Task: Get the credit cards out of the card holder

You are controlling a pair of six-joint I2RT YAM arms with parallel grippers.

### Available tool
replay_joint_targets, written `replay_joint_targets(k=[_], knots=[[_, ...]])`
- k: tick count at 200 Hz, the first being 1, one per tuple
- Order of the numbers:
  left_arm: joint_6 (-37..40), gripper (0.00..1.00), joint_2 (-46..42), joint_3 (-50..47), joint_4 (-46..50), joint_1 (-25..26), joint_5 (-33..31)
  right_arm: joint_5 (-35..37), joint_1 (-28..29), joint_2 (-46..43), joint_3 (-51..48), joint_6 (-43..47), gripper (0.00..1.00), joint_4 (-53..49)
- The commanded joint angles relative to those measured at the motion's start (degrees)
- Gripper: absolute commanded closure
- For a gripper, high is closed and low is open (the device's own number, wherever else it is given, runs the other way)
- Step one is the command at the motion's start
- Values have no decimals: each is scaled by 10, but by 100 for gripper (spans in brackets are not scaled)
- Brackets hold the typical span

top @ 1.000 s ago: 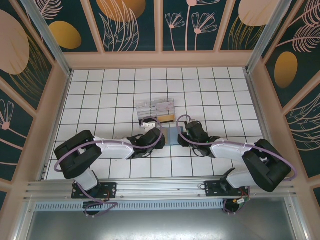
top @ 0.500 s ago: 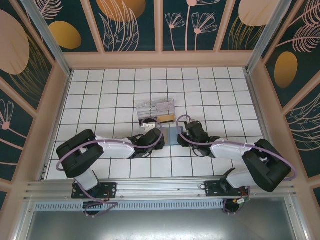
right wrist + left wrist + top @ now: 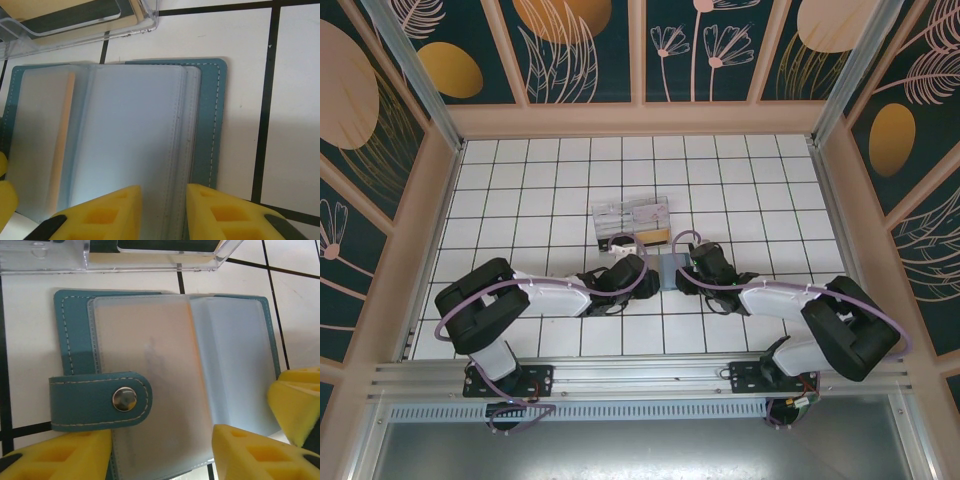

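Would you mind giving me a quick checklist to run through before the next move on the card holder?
1. Card holder open and flat on the tiles: ok.
2. Snap strap clear of the frosted sleeve: not ok, it lies across it.
3. Left gripper open at the sleeve's near edge: ok.
4. Right gripper gripping the holder: cannot tell.
5. Card inside the sleeve: cannot tell; an orange tint shows through.
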State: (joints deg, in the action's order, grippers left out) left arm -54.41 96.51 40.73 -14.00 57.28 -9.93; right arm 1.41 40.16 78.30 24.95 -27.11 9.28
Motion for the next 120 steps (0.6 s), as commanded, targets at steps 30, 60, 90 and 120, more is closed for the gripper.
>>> replay_joint_targets(k=[30,60,90,120], knots=[[12,31,-4,-9,-39,-2,31,-3,-4,16,9,7,69,9],[17,26,-9,-15,-60,-2,44,-3,-4,18,12,8,69,7],[20,24,-11,-19,-78,-2,55,-17,-4,18,13,8,69,6],[17,22,-14,-22,-78,-3,52,-17,-4,18,13,7,69,6]])
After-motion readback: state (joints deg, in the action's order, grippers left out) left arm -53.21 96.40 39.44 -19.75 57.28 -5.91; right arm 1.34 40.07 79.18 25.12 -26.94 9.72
